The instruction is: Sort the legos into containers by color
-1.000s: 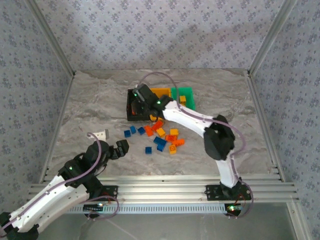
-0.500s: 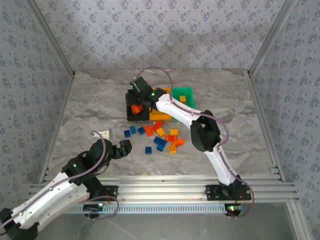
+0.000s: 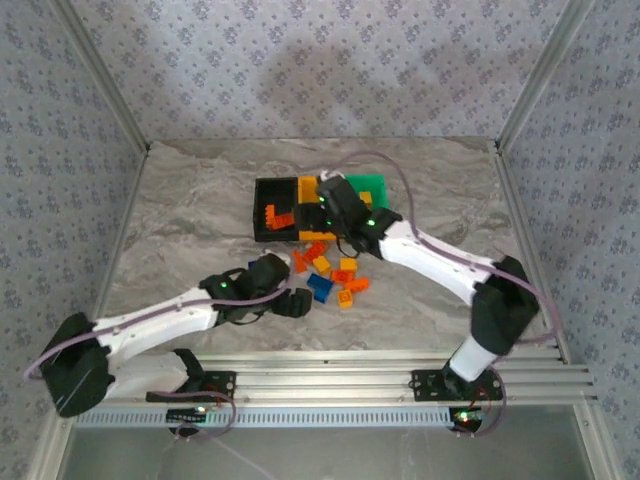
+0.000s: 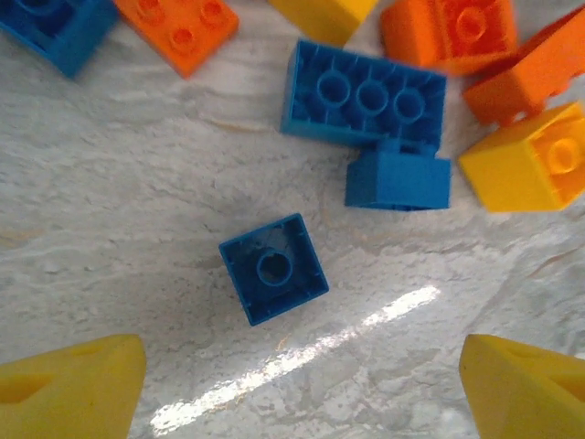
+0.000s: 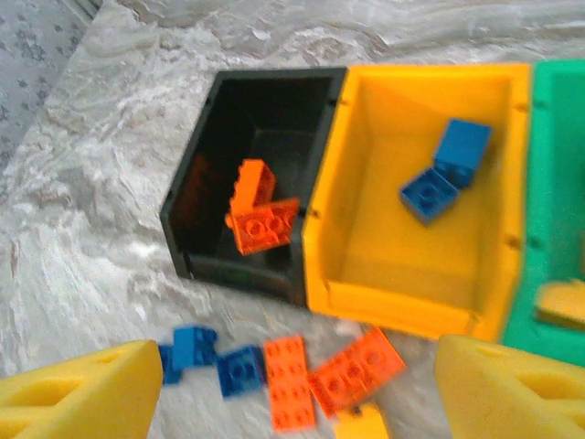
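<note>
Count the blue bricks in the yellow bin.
2. Right wrist view: one blue brick near the far right corner of the yellow bin, a second brick just nearer, touching it. The near wall hides a strip of floor; another could sit there.

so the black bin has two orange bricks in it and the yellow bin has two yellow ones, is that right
Not quite. The yellow bin holds two blue bricks, not yellow ones; the right wrist view shows them lying near its right wall. The black bin does hold two orange bricks.
</note>
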Tool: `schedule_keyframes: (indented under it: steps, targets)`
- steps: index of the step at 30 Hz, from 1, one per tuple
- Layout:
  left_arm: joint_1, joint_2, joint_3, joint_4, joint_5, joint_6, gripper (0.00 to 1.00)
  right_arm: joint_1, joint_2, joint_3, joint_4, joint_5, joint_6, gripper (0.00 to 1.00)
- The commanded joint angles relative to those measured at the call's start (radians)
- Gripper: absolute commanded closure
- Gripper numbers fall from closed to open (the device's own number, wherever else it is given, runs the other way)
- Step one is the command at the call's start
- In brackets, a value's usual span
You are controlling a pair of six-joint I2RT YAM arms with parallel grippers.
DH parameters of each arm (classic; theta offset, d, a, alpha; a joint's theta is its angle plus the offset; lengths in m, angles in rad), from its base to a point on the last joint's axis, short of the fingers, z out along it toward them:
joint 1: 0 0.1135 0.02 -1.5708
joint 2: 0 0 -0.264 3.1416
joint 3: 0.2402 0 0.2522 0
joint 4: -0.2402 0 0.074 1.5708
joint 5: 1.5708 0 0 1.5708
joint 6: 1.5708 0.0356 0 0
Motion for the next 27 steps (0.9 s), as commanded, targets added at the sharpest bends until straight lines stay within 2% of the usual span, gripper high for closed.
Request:
schedule_keyframes:
  steps: [1,8,16,24,27]
  targets:
    - [-0.004,0.082,0.045,0.038,0.003,0.026,0.17,0.003,-0.111,-0.146,0.008,0.036,0.029,0.2]
    - [-0.008,0.218,0.074,0.094,-0.059,0.044,0.27,0.015,-0.337,-0.351,0.008,0.064,0.063,0.19]
    - [-0.007,0.324,0.092,0.108,-0.094,0.039,0.47,0.012,-0.436,-0.411,-0.025,0.097,0.061,0.18]
    - [-0.014,0.244,0.057,0.083,-0.102,0.009,0.68,0.004,-0.453,-0.438,-0.008,0.089,0.072,0.18]
    - [-0.013,0.165,0.078,0.053,-0.113,0.016,0.69,0.005,-0.456,-0.458,0.003,0.087,0.085,0.18]
